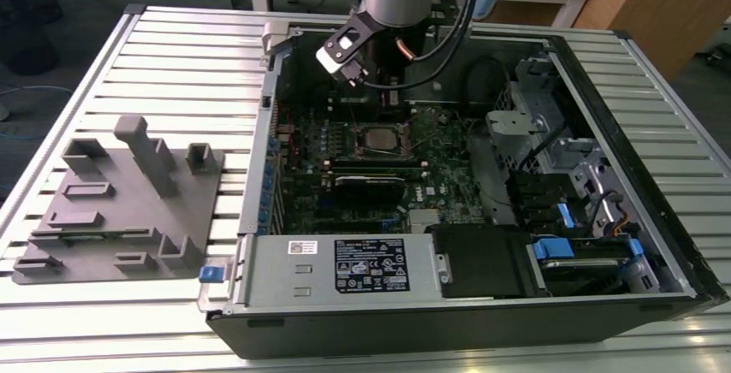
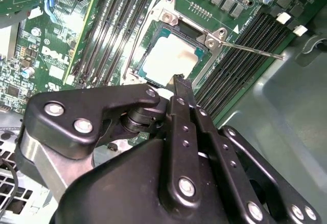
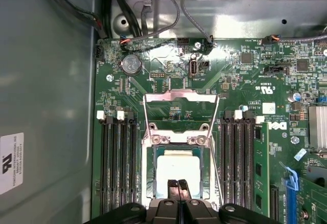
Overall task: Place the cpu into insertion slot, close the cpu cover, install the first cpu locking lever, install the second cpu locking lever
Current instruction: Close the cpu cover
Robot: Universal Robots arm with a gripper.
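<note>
Gripper point(image 3: 177, 187) fingers are pressed together with nothing between them, their tips over one edge of the cpu point(image 3: 178, 169). The chip lies seated in the insertion slot point(image 1: 359, 140), with the silvery cpu cover point(image 3: 199, 140) open. One thin locking lever point(image 2: 255, 48) sticks out sideways. Black memory slots point(image 3: 117, 157) flank the socket. A white printed label point(image 3: 11, 162) sits on the case wall and a black label point(image 1: 369, 266) on the power supply point(image 1: 286, 275). A grey fixture block point(image 1: 120, 210) stands well apart on the slatted table point(image 1: 171, 48).

Slatted metal table point(image 1: 171, 61), open computer case point(image 1: 457, 330), grey moulded fixture point(image 1: 126, 210)
</note>
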